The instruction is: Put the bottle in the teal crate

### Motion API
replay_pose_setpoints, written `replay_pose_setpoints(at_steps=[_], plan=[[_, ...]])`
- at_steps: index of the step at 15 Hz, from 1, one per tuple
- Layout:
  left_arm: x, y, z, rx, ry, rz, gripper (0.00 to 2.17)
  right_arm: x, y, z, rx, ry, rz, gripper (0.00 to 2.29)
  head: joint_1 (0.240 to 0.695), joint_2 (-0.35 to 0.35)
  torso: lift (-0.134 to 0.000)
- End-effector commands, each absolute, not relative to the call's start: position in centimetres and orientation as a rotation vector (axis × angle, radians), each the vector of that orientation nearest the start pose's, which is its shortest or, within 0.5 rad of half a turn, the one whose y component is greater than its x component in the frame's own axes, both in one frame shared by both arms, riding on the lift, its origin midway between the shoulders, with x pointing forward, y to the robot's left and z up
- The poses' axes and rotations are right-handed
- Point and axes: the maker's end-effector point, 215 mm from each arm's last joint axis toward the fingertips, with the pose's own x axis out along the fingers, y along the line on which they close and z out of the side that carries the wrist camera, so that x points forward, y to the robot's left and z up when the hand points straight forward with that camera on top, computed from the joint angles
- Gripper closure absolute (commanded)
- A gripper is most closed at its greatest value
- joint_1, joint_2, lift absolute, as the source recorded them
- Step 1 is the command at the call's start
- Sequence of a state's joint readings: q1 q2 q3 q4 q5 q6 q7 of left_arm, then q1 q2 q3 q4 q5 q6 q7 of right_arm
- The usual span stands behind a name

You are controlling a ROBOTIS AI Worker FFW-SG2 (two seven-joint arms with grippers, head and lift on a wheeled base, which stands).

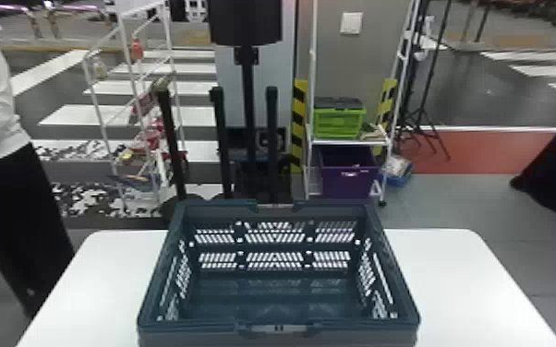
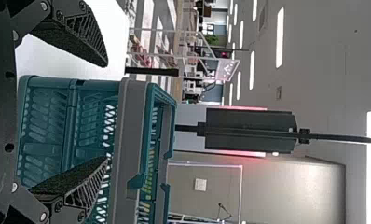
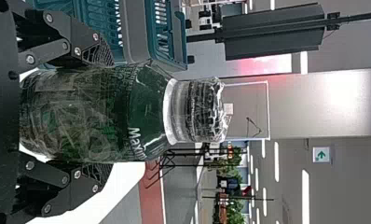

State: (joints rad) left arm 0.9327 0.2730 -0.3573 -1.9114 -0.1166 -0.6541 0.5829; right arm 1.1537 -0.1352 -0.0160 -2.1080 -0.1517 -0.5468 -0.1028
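Bottle [image 3: 148,112] upright, clamped round its body in my right gripper [image 3: 106,114] outside the teal crate [image 1: 198,326], likely so its base can land first. My left gripper [image 2: 104,112] hangs empty, its fingers wide apart.

Green box [image 1: 339,124] sits above purple bin [image 1: 348,182]

Both stand within a white rack [image 1: 346,143], right of centre in the head view. A white-framed stand [image 1: 127,50] rises at upper left, a black tripod [image 1: 419,112] spreads its legs at upper right, and a white table [image 1: 452,277] spans the bottom.
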Motion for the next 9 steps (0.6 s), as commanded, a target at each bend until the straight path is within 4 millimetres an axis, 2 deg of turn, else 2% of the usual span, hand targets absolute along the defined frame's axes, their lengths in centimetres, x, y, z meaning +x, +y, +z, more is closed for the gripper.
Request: replay_pose_setpoints(at_steps=[1, 9], plan=[[23.70, 17.46, -37.39, -0.055, -0.023, 0.089, 0.19, 22.98, -27.25, -35.98, 0.047, 0.074, -0.071, 1.93, 0.499, 0.000, 0.000], [23.75, 17.45, -37.23, -0.055, -0.024, 0.088, 0.19, 23.16, -27.41, -36.21, 0.043, 0.084, -0.072, 1.93, 0.499, 0.000, 0.000]])
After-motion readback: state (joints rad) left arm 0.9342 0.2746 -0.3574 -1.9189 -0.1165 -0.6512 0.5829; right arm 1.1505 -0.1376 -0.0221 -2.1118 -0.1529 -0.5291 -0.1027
